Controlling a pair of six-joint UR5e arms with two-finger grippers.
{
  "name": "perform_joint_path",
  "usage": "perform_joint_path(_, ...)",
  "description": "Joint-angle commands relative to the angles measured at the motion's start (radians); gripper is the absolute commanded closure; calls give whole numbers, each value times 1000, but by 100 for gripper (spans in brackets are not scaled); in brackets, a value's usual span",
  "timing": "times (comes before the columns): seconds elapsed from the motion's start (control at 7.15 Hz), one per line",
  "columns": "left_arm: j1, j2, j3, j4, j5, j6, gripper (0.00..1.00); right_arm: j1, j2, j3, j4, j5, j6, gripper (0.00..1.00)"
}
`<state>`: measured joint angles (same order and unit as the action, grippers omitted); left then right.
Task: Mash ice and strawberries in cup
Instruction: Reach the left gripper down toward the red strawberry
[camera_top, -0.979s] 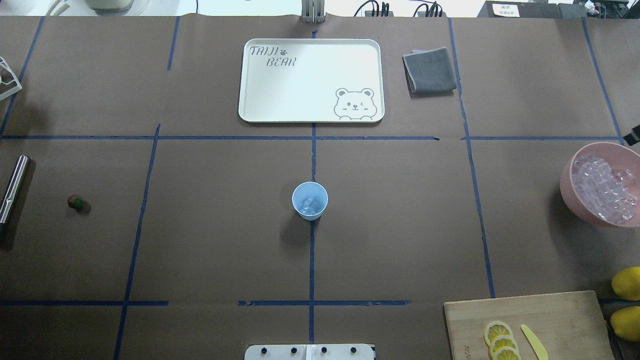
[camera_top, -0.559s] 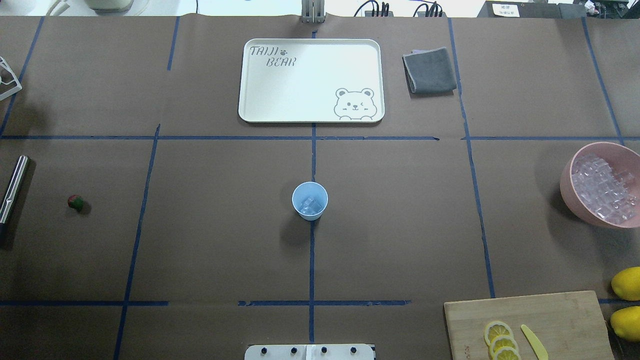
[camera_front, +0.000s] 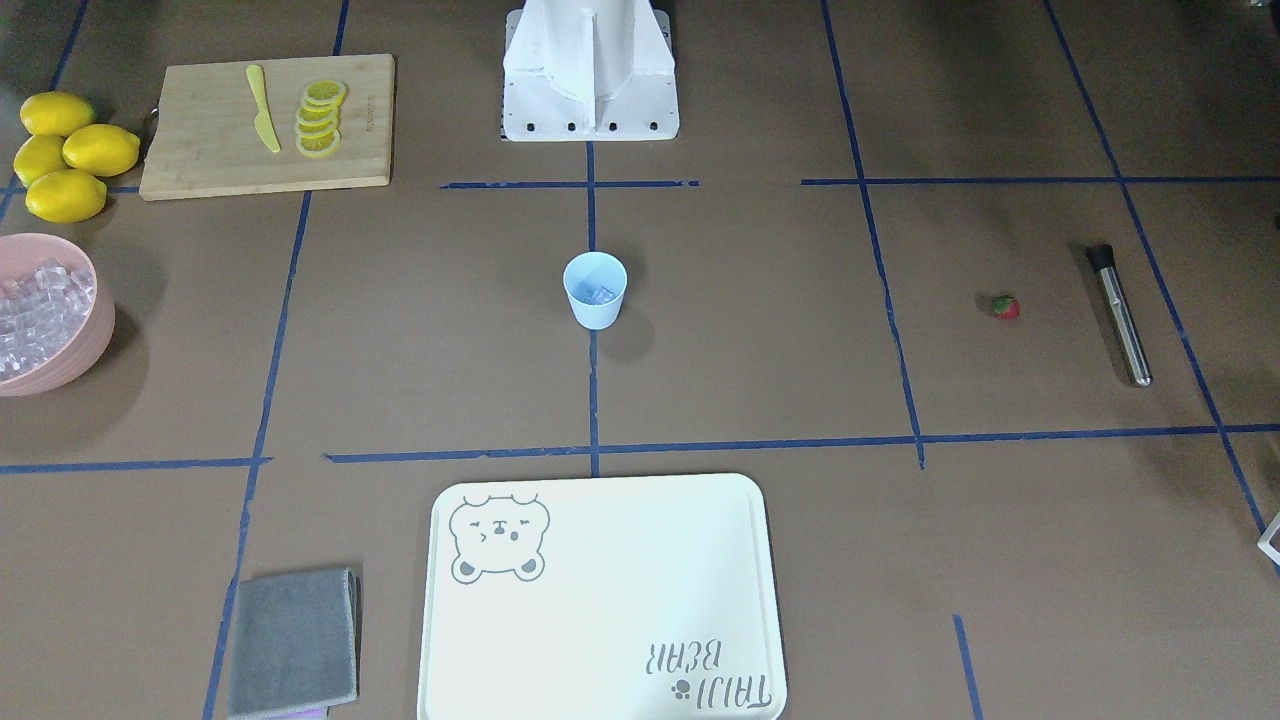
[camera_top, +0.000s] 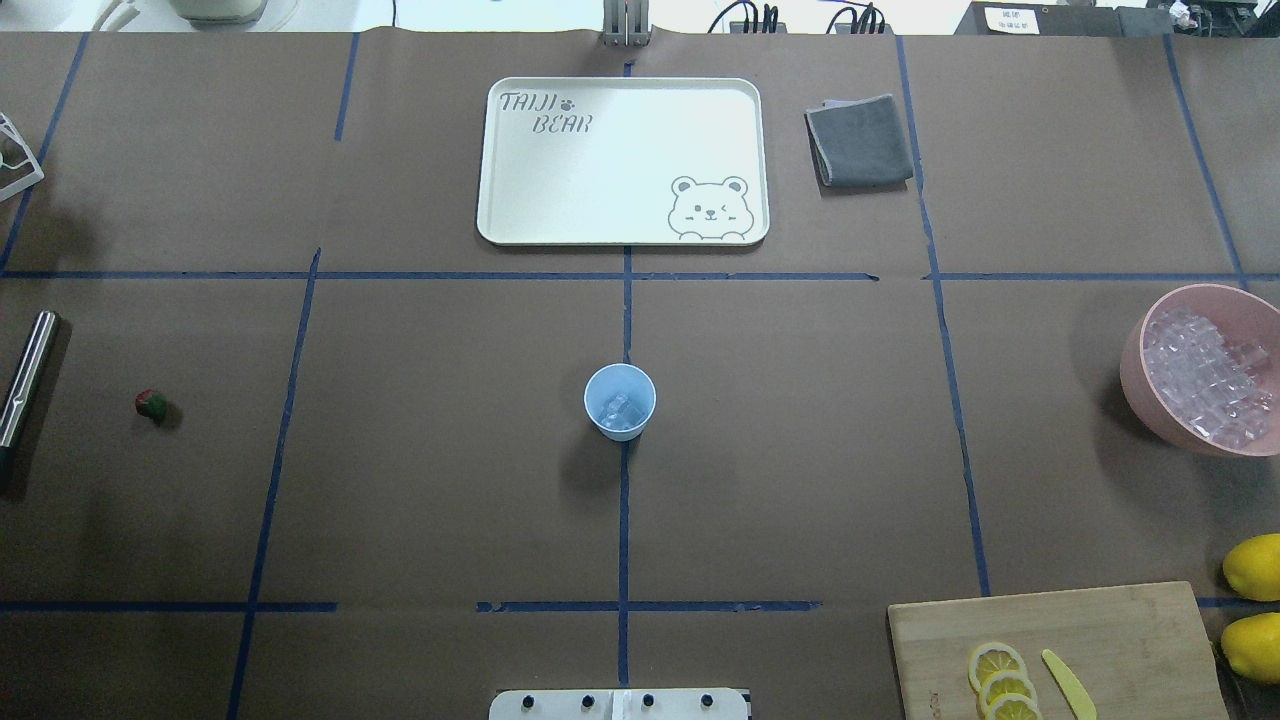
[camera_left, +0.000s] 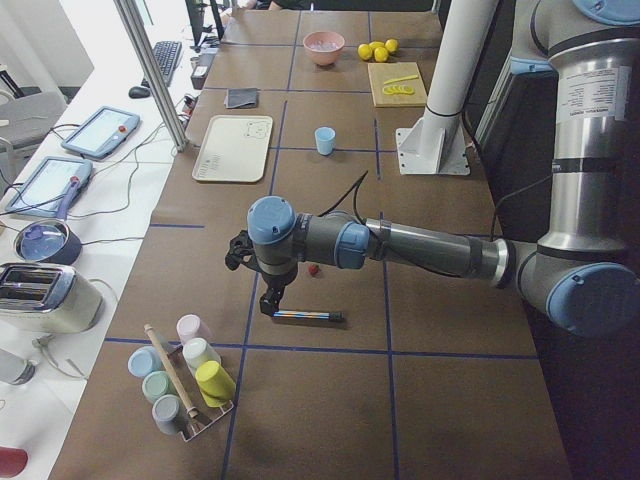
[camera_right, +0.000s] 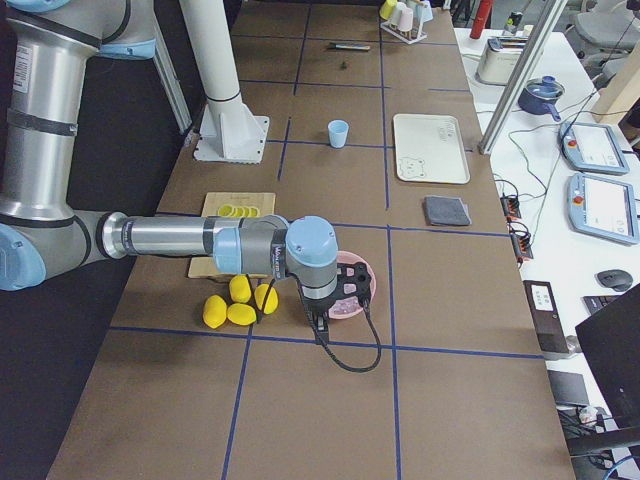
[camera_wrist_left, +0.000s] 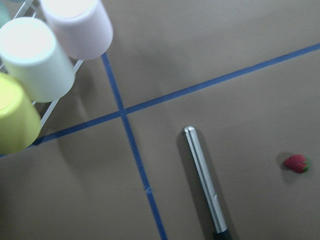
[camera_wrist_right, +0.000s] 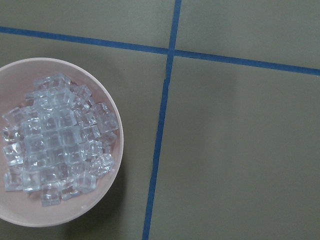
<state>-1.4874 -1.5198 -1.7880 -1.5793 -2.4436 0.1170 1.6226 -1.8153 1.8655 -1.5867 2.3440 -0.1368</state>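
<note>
Cup (camera_front: 595, 290) at centre of counter (camera_front: 760, 340) in front view, ice (camera_front: 600, 294) inside. Overhead: strawberry (camera_top: 151, 405) far left, near steel rod (camera_top: 26, 378). Left side view: my left tool (camera_left: 270, 305) by rod, cannot tell if spread. Right side view: my right tool (camera_right: 318, 325) over pink bowl (camera_right: 362, 283), cannot tell either.

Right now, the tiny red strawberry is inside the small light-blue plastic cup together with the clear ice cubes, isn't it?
Not quite. The small light-blue plastic cup does hold clear ice cubes, but the tiny red strawberry is not inside: it lies on the brown table far away, near the silver metal rod. The overhead exterior view shows this.
</note>
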Motion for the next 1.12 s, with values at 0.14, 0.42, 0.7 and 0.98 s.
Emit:
perform_joint_path(0.14, 207, 64, -5, -265, 78, -412, 0, -3, -1, 0, 2, 11, -1, 1)
perform_joint_path(0.42, 385, 73, 21, -460, 205, -703, 0, -3, -1, -2, 16, 11, -1, 1)
perform_joint_path(0.7, 537, 64, 22, -547, 308, -879, 0, -3, -1, -3, 22, 11, -3, 1)
perform_joint_path(0.98, 613, 63, 42, -609, 349, -954, 0, -3, -1, -2, 24, 11, -3, 1)
